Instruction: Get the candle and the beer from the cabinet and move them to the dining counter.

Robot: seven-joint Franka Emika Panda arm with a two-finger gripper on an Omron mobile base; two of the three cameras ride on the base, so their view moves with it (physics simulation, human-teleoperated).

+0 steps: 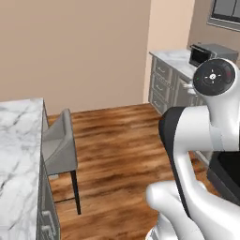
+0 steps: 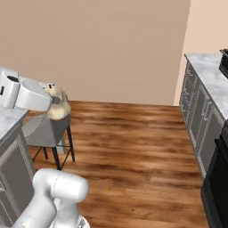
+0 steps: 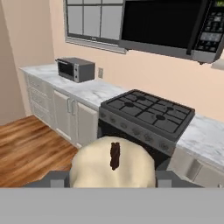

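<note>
The candle (image 3: 113, 168) sits right at the bottom of the hand view, a cream-beige lump with a dark wick on top, and the claw (image 3: 113, 180) has it pinched, one grey finger (image 3: 54, 178) pressed to its left flank and the other to its right. From the right base view the same candle (image 2: 59, 105) shows at the tip of the white arm, held in the air in front of the grey chair (image 2: 46, 130) and above its seat, clear of any surface. The claw (image 2: 57, 101) itself is mostly hidden by the hand there, so the fingers are hard to pick out from that side.

Over on the left, the dining desk (image 1: 18, 154) with its white grey-veined marble top fills the edge of the left base view, the grey chair (image 1: 60, 147) tucked against it on the wooden floor (image 1: 117, 150).

The hand camera looks past the candle at a black gas stove (image 3: 148, 113) set into a marble worktop, a small silver toaster oven (image 3: 75, 69) further along it, and a dark microwave (image 3: 168, 26) mounted above the stove.
</note>
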